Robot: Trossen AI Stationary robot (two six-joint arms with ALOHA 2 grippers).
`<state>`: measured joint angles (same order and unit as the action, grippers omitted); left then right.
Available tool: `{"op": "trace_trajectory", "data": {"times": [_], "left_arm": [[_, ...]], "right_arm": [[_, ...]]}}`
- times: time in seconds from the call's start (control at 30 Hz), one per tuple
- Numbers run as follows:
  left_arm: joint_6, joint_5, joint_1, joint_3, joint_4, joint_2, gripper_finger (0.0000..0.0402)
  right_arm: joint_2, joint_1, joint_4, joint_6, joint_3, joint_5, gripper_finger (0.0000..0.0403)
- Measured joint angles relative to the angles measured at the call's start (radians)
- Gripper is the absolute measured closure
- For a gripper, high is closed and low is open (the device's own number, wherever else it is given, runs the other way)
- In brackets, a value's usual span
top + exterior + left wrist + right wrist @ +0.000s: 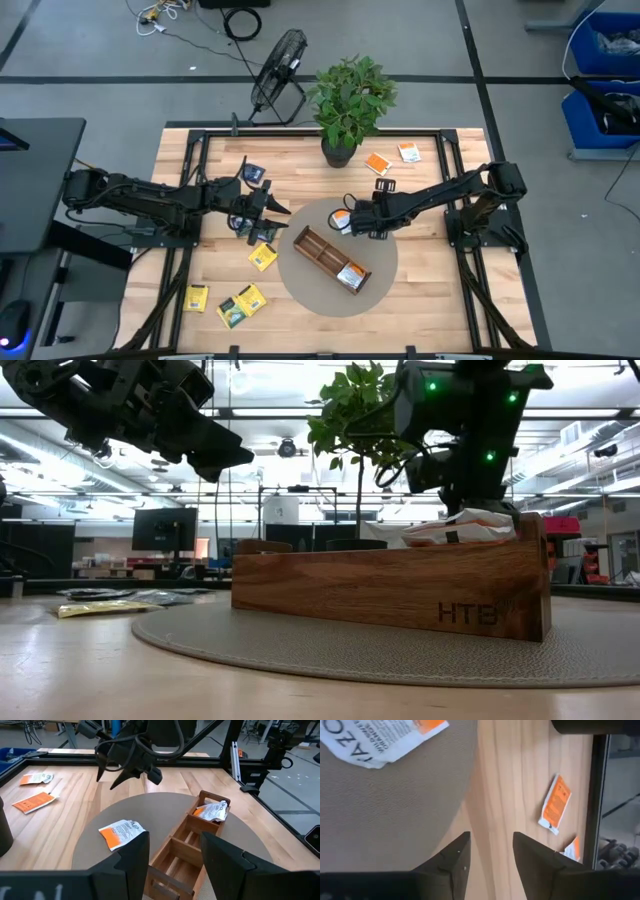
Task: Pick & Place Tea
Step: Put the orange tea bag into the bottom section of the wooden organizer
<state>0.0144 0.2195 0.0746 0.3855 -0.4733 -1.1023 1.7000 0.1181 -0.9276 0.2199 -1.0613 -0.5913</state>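
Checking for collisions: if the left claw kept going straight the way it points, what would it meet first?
Probably the wooden tray on the round mat, dead ahead between the open left claw fingers. Depth is unclear, and the right arm hangs beyond.

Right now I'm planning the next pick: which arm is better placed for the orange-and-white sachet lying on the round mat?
Right. The right tool hovers open beside that sachet; the left tool sits farther off, over the dark sachets.

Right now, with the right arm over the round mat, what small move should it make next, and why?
Probably lower the right gripper, fingers apart and empty, onto the orange-and-white sachet lying loose on the round mat beside the wooden tray, since that sachet is nearest and still outside.
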Motion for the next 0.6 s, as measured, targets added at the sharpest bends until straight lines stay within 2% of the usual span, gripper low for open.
{"op": "trace_trajectory", "data": {"times": [0.13, 0.27, 0.4, 0.6], "left_arm": [[0.0, 0.0, 0.0, 0.0, 0.0, 0.0, 0.0218], [-0.001, 0.0, 0.0, 0.0, 0.0, 0.0, 0.0218], [-0.001, 0.0, 0.0, 0.0, 0.0, 0.0, 0.0218], [-0.001, 0.0, 0.0, 0.0, 0.0, 0.0, 0.0218]], "right_arm": [[-0.018, -0.007, 0.039, -0.019, 0.02, -0.021, 0.0248], [-0.084, -0.035, 0.151, -0.015, 0.082, 0.037, 0.0248], [-0.207, -0.03, 0.337, 0.018, 0.168, 0.043, 0.0252], [-0.448, -0.032, 0.469, 0.092, 0.335, 0.033, 0.0263]]}}
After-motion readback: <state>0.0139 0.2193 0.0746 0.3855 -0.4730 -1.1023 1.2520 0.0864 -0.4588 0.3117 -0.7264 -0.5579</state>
